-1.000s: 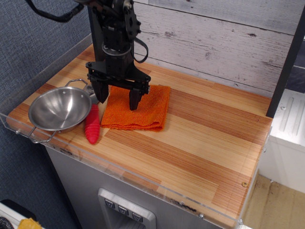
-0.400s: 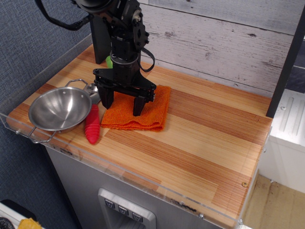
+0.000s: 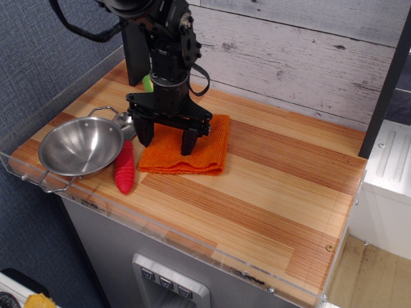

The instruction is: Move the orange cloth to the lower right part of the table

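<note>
The orange cloth (image 3: pixel 199 153) lies folded and flat on the wooden table (image 3: pixel 270 186), left of the middle, near the back. My black gripper (image 3: pixel 166 142) stands upright over the cloth's left half, jaws open wide. One fingertip (image 3: pixel 187 145) rests on the cloth; the other fingertip (image 3: pixel 145 137) is at the cloth's left edge. Whether the tips press the cloth I cannot tell. The lower right part of the table is bare wood.
A steel bowl (image 3: pixel 81 147) with wire handles sits at the left front corner. A metal scoop with a red ribbed handle (image 3: pixel 124 169) lies between bowl and cloth. A green object (image 3: pixel 148 83) shows behind the arm. A clear acrylic rim (image 3: pixel 192 247) edges the table.
The gripper has moved slightly right and down onto the cloth. The cloth's front left corner has shifted a little to the right.
</note>
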Available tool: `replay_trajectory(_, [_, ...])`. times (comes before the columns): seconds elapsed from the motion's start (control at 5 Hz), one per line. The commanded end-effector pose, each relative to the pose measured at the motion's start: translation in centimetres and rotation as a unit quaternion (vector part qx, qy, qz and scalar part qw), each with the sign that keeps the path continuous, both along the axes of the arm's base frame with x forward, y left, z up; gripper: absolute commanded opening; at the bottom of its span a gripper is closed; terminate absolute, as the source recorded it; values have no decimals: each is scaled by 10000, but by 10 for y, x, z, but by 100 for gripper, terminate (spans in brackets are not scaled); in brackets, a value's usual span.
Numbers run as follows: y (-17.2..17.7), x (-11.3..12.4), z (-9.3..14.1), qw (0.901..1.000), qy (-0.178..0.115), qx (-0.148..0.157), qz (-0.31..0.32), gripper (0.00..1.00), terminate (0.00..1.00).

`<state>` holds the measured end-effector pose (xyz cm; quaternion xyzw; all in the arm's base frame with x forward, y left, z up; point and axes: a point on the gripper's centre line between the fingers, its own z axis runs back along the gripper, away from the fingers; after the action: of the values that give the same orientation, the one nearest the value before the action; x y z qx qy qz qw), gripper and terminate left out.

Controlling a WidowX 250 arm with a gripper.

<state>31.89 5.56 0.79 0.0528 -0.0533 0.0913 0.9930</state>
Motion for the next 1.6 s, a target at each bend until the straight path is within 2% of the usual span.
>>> replay_trajectory(0.0, [-60,-6,-2,9958,-25,-185,-899,100,0])
replay_trajectory(0.2, [-78,-12,4,9906,-64,-152,-1356,100,0])
replay_trajectory(0.8, [-124,-47,13,9759,-99,-266,-2163,100,0])
replay_trajectory(1.0, [-131,-52,14,9735,-95,-287,-2268,100,0])
replay_trajectory(1.4, [-122,-49,19,9755,-223,-242,-2177,100,0])
